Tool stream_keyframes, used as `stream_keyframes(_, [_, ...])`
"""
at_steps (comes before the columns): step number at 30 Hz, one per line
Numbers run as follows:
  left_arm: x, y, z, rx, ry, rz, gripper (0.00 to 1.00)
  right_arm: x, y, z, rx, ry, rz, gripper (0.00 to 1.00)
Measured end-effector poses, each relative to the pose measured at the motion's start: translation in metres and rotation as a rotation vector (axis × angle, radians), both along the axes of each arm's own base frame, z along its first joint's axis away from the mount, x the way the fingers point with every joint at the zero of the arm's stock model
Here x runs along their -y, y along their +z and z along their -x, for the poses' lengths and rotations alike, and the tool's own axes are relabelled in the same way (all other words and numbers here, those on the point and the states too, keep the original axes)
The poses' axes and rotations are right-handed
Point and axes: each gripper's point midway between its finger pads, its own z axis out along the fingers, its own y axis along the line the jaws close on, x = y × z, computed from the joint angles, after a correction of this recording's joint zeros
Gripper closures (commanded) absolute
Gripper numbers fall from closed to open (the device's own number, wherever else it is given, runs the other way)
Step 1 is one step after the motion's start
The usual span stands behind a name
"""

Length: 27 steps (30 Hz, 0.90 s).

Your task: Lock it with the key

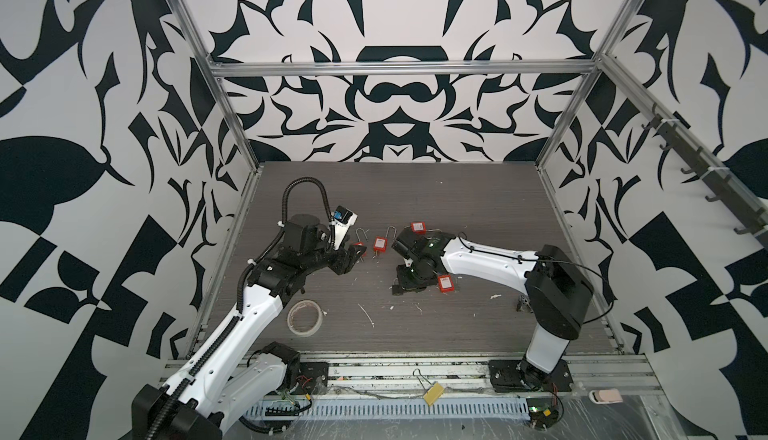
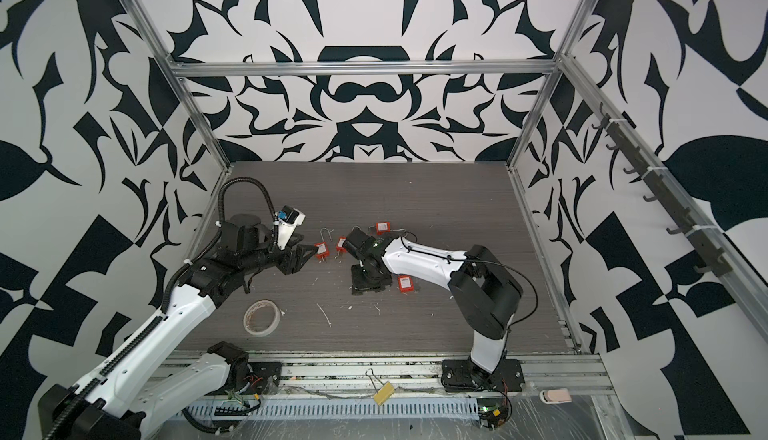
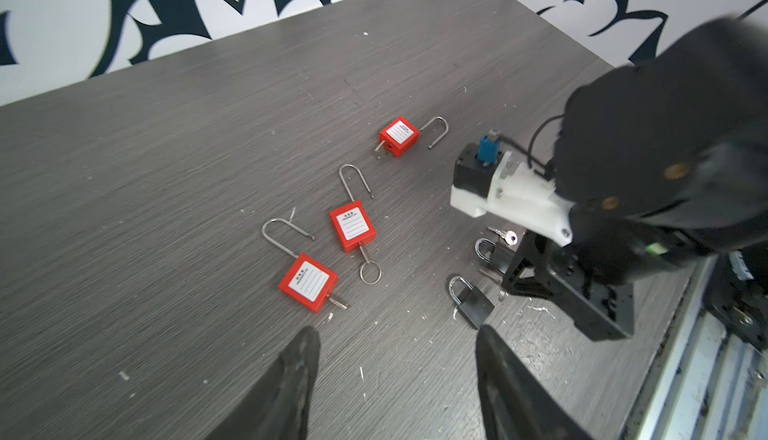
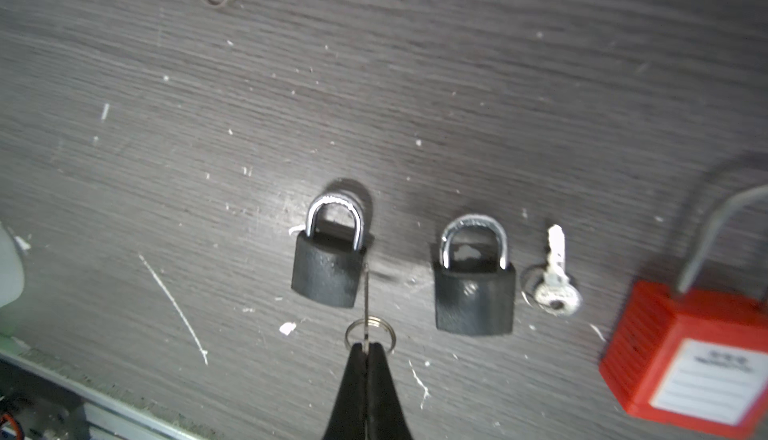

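Currently a key (image 4: 367, 292) is clamped edge-on in the closed right gripper (image 4: 366, 348), tip just beside one black padlock (image 4: 328, 269) on the table; insertion and turning are judged outstanding; the left gripper (image 3: 395, 330) is spread, empty, near the red padlocks (image 3: 308, 282).

Grey wood-grain counter (image 1: 457, 193) flecked with white scraps (image 1: 365, 314), enclosed by black-and-white patterned walls (image 1: 399, 10) on an aluminium frame (image 1: 399, 69). A roll of tape (image 1: 305, 318) lies flat near the front left. A yellow tag (image 1: 433, 393) rests on the front rail (image 1: 374, 377). Dark hooks (image 1: 698, 164) line the right wall.
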Motion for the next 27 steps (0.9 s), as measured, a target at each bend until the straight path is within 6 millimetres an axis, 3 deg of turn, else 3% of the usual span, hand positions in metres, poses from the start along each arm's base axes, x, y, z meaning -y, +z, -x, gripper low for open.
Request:
stream_keyframes(3, [-0.002, 0.004, 0.0, 0.01, 0.016, 0.005, 0.38, 0.002, -0.01, 0.001, -0.032, -0.004, 0.024, 0.97])
stream_keyframes(12, [-0.004, 0.004, 0.004, 0.003, 0.026, 0.017, 0.38, 0.001, -0.012, 0.001, -0.052, 0.006, 0.027, 0.69])
stream_keyframes(17, [-0.004, 0.001, 0.005, -0.021, 0.034, 0.027, 0.38, 0.003, -0.006, -0.002, -0.027, 0.01, 0.031, 0.66])
stream_keyframes(24, [0.004, -0.001, 0.013, -0.074, -0.01, 0.062, 0.37, 0.01, 0.03, -0.015, 0.105, 0.029, 0.017, 0.63])
stream_keyframes(27, [0.01, 0.002, 0.016, -0.083, -0.041, 0.085, 0.36, 0.018, 0.051, -0.025, 0.2, 0.048, 0.025, 0.56])
